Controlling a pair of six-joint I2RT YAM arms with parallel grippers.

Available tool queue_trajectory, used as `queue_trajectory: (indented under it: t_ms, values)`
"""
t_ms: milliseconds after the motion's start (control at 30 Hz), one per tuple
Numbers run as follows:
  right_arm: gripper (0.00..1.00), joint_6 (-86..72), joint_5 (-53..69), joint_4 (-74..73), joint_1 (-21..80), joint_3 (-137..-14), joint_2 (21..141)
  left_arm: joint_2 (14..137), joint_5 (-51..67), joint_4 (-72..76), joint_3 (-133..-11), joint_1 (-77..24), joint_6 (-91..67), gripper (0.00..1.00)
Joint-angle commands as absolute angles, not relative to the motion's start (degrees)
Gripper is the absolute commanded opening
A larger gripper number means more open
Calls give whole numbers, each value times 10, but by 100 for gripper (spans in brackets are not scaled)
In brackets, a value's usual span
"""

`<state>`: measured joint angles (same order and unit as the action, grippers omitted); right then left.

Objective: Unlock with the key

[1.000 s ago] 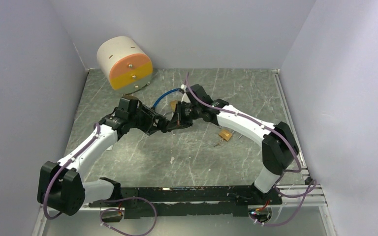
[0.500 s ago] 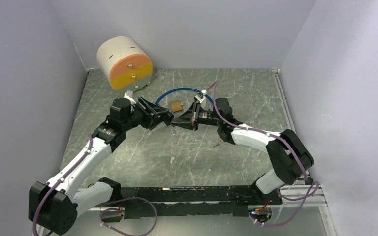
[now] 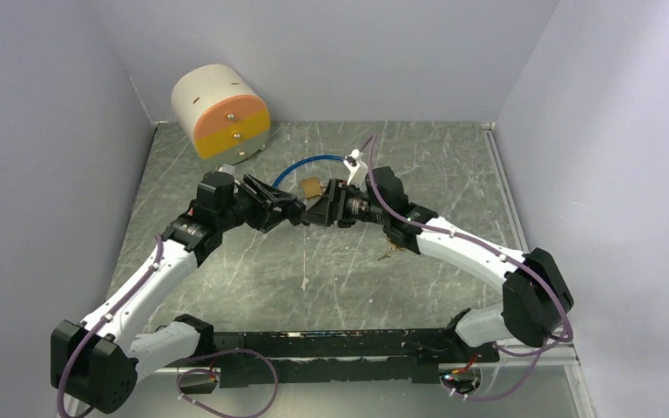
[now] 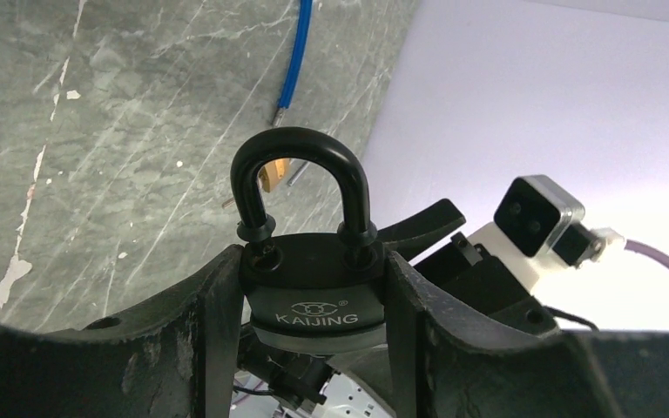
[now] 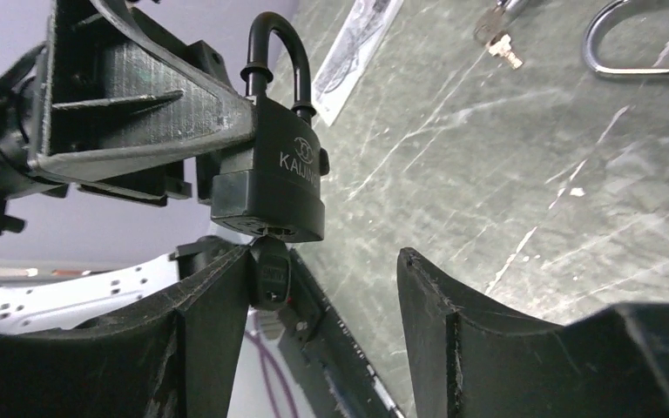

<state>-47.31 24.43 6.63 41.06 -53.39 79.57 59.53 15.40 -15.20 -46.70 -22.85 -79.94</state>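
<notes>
My left gripper (image 4: 314,261) is shut on the sides of a black KAIJING padlock (image 4: 314,300) and holds it above the table. Its black shackle (image 4: 300,152) has both legs down in the body. In the right wrist view the padlock (image 5: 270,192) hangs from the left fingers, and a black-headed key (image 5: 270,274) sticks out of its underside. My right gripper (image 5: 322,270) is open around the key. The key head lies against one finger (image 5: 213,305), and the other finger (image 5: 427,296) stands well apart. From above, both grippers (image 3: 292,209) (image 3: 320,212) meet at mid-table.
A brass padlock (image 3: 313,185) beside a blue cable lies just behind the grippers. Another brass padlock (image 3: 398,235) and loose keys (image 3: 389,253) lie under the right forearm. A cream and orange cylinder (image 3: 220,111) stands at the back left. Walls close in on three sides.
The right jaws have opened off the key, which stays in the padlock. Both arms have shifted their elbows outward while the left grip held the padlock.
</notes>
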Motion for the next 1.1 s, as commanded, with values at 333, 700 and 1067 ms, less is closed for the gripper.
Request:
queue_trajectory:
  t_ms: [333,700,1067]
  values:
    - [65,-388,158,114,447,-563,794,601,195,-118,-517,-228,-838,16]
    - [60,-414,169,121,465,-607,841,587,203,-121,-508,-228,-842,17]
    - [7,-421,168,97,470,-623,841,571,202,-121,-500,-227,-840,43]
